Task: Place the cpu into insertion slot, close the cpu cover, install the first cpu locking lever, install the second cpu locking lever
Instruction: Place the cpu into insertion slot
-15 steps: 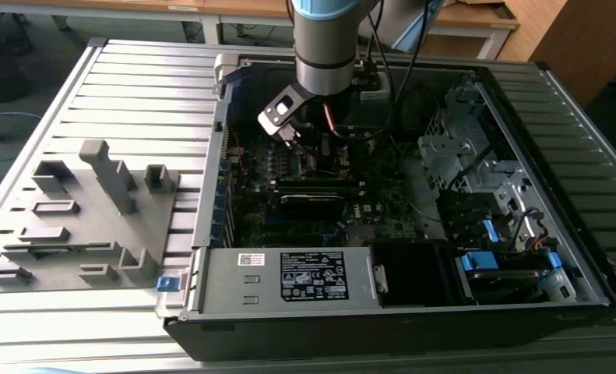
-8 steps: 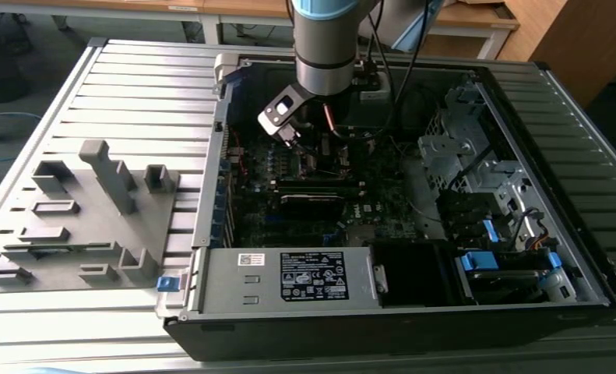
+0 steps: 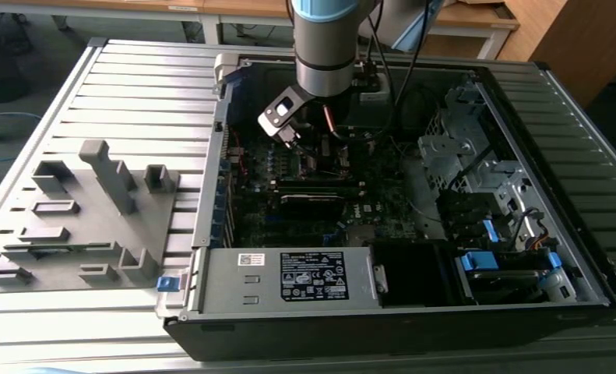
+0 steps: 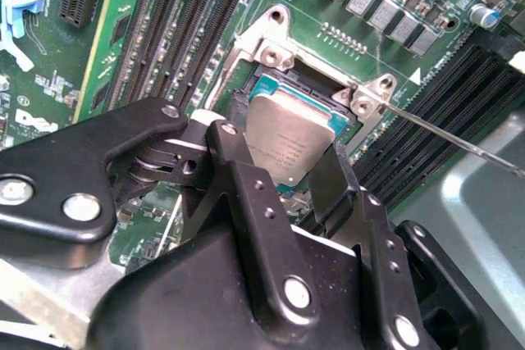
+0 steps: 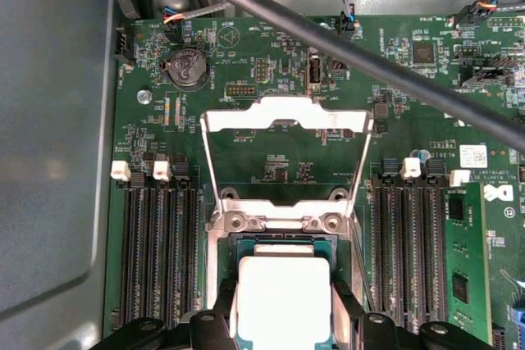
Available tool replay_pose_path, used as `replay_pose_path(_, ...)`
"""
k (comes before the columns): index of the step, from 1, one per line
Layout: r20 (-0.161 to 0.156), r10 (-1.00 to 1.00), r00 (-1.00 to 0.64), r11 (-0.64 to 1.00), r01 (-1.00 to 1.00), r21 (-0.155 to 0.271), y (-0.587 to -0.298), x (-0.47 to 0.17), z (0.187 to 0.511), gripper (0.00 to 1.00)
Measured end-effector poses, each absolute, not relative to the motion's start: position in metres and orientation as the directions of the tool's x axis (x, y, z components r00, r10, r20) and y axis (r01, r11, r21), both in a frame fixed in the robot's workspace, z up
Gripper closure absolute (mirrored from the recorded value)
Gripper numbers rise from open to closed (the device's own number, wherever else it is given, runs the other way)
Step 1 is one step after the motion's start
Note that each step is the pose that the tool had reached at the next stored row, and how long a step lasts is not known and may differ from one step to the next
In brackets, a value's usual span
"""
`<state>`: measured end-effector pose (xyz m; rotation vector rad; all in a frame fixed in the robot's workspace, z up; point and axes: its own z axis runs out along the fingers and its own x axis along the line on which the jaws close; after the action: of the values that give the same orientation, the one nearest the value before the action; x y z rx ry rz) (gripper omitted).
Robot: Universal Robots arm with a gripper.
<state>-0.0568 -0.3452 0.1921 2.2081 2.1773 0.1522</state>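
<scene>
Black two-finger gripper (image 4: 285, 153) closed narrow on small flat square silver-grey cpu (image 4: 289, 130), which sits over dark square socket (image 5: 243, 252); seating depth unclear. Thin silvery metal cpu cover (image 5: 283, 114) flipped up, clear. Judgement: keep chip level, edges square, no side force.

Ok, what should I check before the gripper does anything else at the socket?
1. Cover swung back, off the socket: ok.
2. Cpu held in the gripper, a finger on each side: ok.
3. Cpu lined up over the socket: ok in both wrist views, as far as they show.
4. Cpu seated flat in the socket: cannot tell; the fingers hide its near edges.
5. Lever swung out, away from the cpu: ok.
</scene>
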Motion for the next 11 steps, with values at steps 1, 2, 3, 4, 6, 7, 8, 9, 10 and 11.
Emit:
replay_pose_path(1, 0.044, 0.999, 0.012, -0.016, 0.995, 0.095, -0.3452, -0.0568, 0.1921, 0.46)
replay_pose_path(2, 0.044, 0.999, 0.012, -0.016, 0.995, 0.095, -0.3452, -0.0568, 0.1921, 0.46)
replay_pose_path(3, 0.044, 0.999, 0.012, -0.016, 0.995, 0.095, -0.3452, -0.0568, 0.1921, 0.46)
replay_pose_path(4, 0.044, 0.999, 0.012, -0.016, 0.995, 0.095, -0.3452, -0.0568, 0.192, 0.46)
replay_pose_path(6, 0.044, 0.999, 0.012, -0.016, 0.995, 0.095, -0.3452, -0.0568, 0.1919, 0.46)
replay_pose_path(7, 0.044, 0.999, 0.012, -0.016, 0.995, 0.095, -0.3452, -0.0568, 0.1916, 0.46)
replay_pose_path(8, 0.044, 0.999, 0.012, -0.016, 0.995, 0.095, -0.3452, -0.0568, 0.1915, 0.46)
replay_pose_path(9, 0.044, 0.999, 0.012, -0.016, 0.995, 0.095, -0.3452, -0.0568, 0.1915, 0.46)
replay_pose_path(10, 0.044, 0.999, 0.012, -0.016, 0.995, 0.095, -0.3452, -0.0568, 0.1915, 0.46)
replay_pose_path(11, 0.044, 0.999, 0.012, -0.016, 0.995, 0.095, -0.3452, -0.0568, 0.1915, 0.46)
